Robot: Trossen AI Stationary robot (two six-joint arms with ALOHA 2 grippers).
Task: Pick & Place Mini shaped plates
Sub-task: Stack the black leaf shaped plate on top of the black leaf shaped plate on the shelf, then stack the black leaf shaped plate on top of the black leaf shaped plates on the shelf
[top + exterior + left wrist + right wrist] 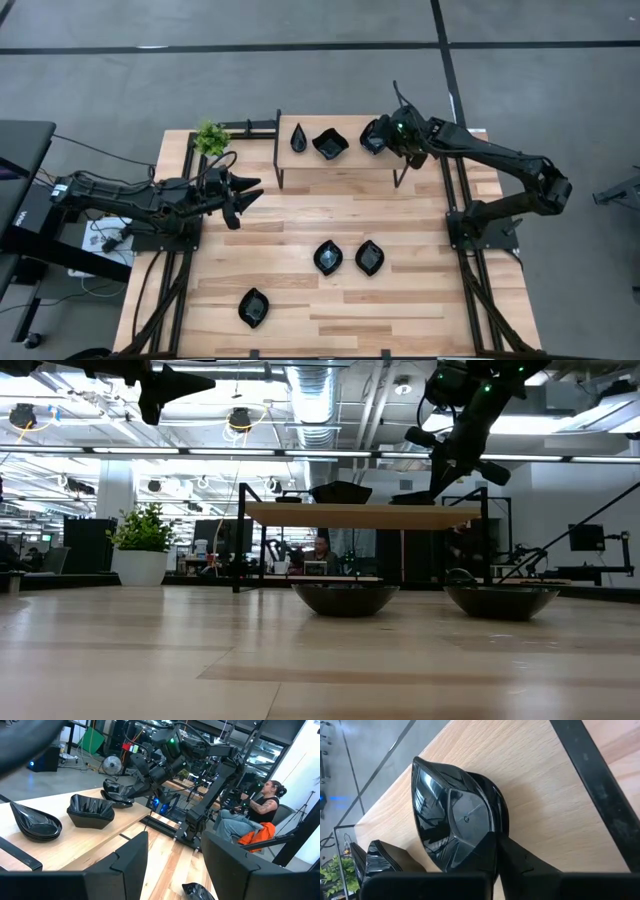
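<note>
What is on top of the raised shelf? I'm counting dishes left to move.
On the shelf: a teardrop stack, a wavy square stack, and a leaf stack gripped by the right gripper. The number in each stack is hidden.

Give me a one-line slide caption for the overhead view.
Right gripper pinches a black dish on the raised shelf; left gripper waits open above the table.

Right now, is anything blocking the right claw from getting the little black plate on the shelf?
No, nothing is in the way. The right claw is already shut on the black plate at the shelf's right end.
</note>
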